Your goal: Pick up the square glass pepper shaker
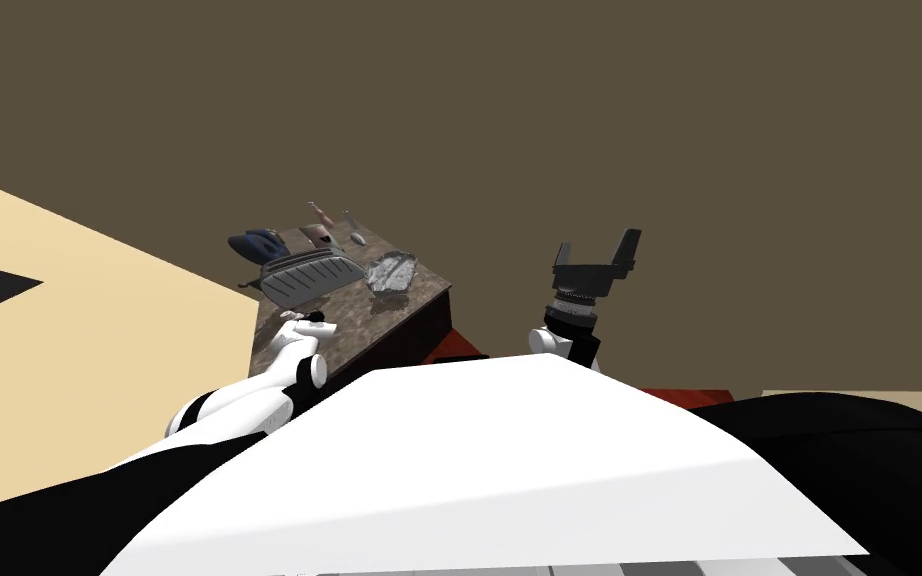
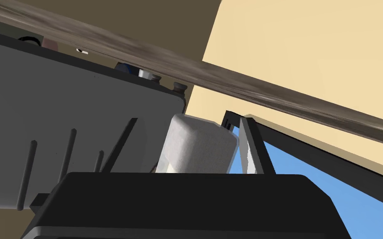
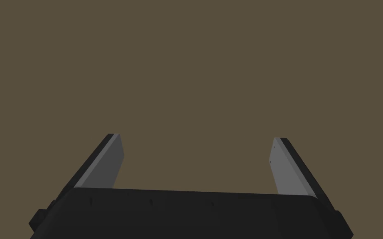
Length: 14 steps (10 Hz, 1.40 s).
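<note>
**Left gripper** (image 2: 190, 120): at the near edge of the mottled countertop (image 1: 389, 325), just in front of the grey ribbed housing (image 1: 309, 275), the landmark used here. Its fingers (image 2: 249, 145) bracket the pepper shaker (image 2: 197, 145), a pale, square-shouldered block standing close against the housing's near side. One blade lies along a face of the shaker. The other appears to stand off by a sliver, so the pincer reads as released, not yet clamped. The hand comes in low along the counter, probably because the housing blocks any approach from behind.

**Beside the housing:** a crumpled silvery piece (image 1: 391, 272).

**Behind the housing:** a blue object (image 1: 257, 243) and small items too small to name.

**Right gripper** (image 1: 597, 255): well off to the housing's right, clear of the counter. It is raised, with its blades spread wide and empty, apparently parked out of the working arm's way.
</note>
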Motion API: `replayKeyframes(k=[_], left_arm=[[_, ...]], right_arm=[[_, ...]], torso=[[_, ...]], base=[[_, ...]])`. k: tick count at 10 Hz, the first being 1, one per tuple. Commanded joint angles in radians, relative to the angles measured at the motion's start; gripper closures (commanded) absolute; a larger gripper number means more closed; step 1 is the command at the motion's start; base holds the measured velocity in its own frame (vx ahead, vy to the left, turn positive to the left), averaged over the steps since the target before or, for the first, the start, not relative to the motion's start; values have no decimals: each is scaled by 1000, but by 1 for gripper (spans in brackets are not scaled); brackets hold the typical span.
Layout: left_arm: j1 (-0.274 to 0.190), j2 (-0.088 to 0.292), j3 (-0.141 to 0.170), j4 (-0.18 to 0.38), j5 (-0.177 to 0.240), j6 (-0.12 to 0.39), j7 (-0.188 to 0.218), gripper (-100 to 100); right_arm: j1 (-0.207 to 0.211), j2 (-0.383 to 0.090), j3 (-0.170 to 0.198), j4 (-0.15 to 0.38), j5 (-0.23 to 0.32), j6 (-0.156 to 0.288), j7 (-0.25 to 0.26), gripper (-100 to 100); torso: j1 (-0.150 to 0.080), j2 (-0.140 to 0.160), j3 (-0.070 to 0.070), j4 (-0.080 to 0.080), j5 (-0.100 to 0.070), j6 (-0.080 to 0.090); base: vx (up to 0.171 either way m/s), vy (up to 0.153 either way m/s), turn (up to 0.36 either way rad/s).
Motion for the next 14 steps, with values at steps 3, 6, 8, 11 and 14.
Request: replayKeyframes(k=[3,6,8,11,14], left_arm=[[-1,0,-1,-1,-1,-1,-1,100],[7,-33,-31,-51,11,28,-19,100],[14,-64,-63,-113,23,56,-41,100],[27,-127,-126,-207,46,112,-85,100],[27,-127,-126,-234,46,112,-85,100]], right_arm=[[0,0,0,0,0,0,0,0],[0,0,0,0,0,0,0,0],[0,0,0,0,0,0,0,0],[0,0,0,0,0,0,0,0],[0,0,0,0,0,0,0,0]], torso=[[0,0,0,0,1,-2],[1,0,0,0,1,-2],[4,-3,-2,-1,1,-4],[3,-3,-2,-1,2,-3],[1,-2,-1,-1,1,-2]], base=[[0,0,-4],[12,9,87],[78,41,305],[55,29,221],[18,4,46]])
